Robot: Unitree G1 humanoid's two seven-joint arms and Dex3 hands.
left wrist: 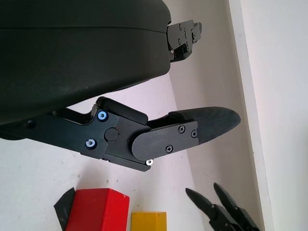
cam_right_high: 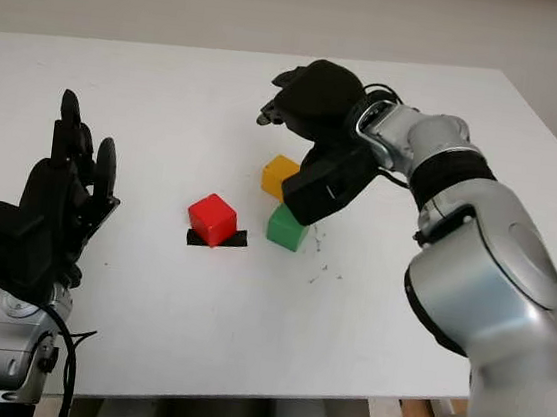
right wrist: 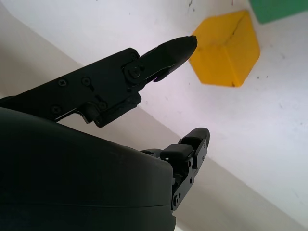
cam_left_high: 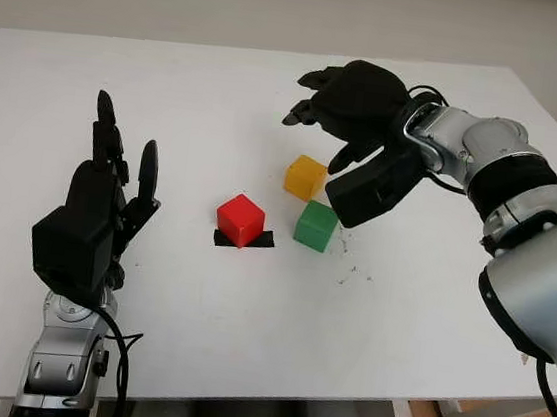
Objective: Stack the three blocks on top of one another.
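Right robot hand (cam_left_high: pixel 346 105) above yellow cube (cam_left_high: pixel 305 177)

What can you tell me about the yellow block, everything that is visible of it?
The yellow block is a small cube, plain yellow, with a matte look and a faint dark line across one face. It sits on the white table, turned cornerwise to the camera, behind the green block and to the right of the red block. It touches neither of them. The right hand, open, hovers above and behind it, not touching.

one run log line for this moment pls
stack: not begun | right hand open above yellow block | left hand open, raised left of red block | green block on table
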